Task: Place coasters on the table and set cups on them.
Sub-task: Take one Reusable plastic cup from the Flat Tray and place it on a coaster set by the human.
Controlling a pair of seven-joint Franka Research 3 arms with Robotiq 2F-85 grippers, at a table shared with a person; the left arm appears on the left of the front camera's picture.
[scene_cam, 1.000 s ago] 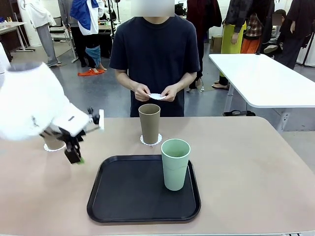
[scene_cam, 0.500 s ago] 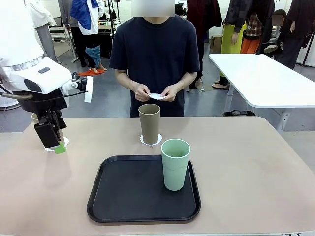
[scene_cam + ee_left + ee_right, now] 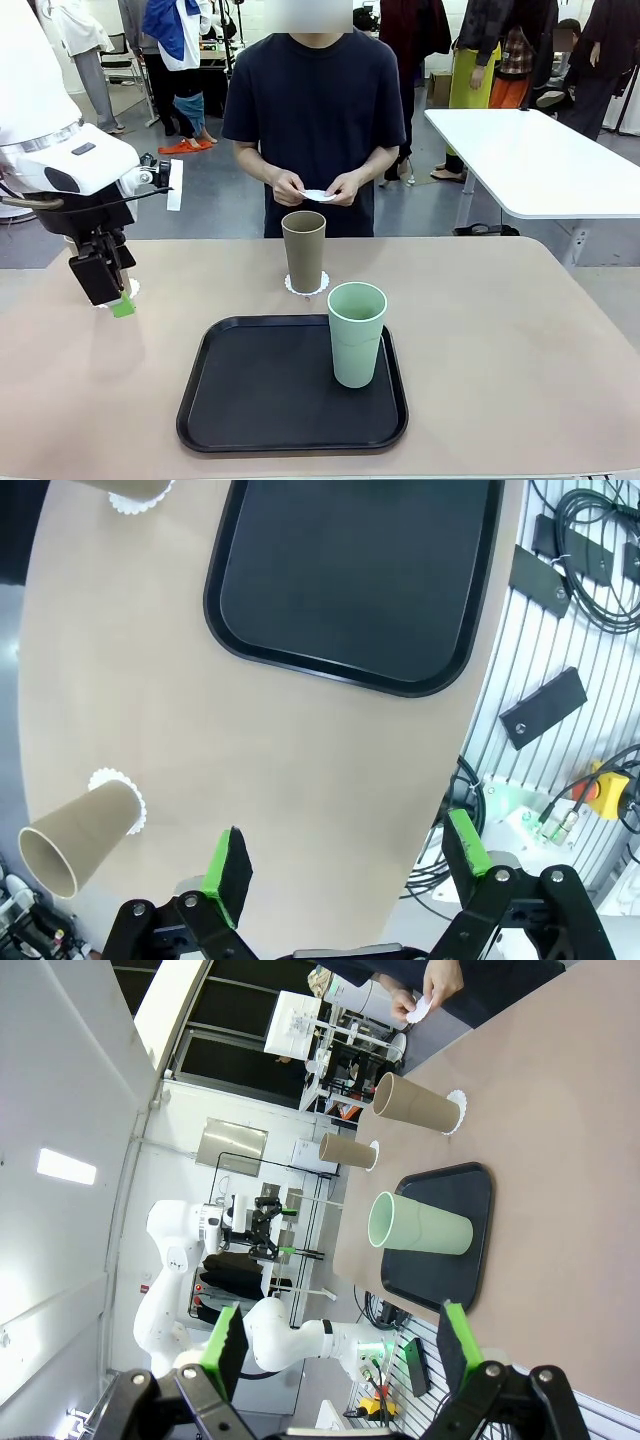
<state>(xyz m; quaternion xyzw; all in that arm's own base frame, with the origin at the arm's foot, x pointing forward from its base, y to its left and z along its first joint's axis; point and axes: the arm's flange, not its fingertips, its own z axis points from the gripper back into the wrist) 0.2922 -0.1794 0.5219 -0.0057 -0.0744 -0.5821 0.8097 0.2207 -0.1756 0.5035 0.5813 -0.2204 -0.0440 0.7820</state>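
Desk [image 3: 500, 330] beige; left gripper [image 3: 115, 298] lifted away since earlier, fingers [image 3: 228, 865] released, empty. Tan cup [image 3: 80, 827] sits on white scalloped coaster [image 3: 140, 806].

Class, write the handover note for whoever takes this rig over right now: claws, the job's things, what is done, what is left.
Left claw: open, empty, hovering near the left tan cup, which stands on the left coaster.
Right claw: open, empty, raised, well back from the cups.
Middle tan cup stands on the middle coaster. Mint cup stands in the black tray, no coaster under it. The person's hands hold the third coaster.
Done: two cups on coasters.
Left: third coaster onto the table, mint cup onto it.
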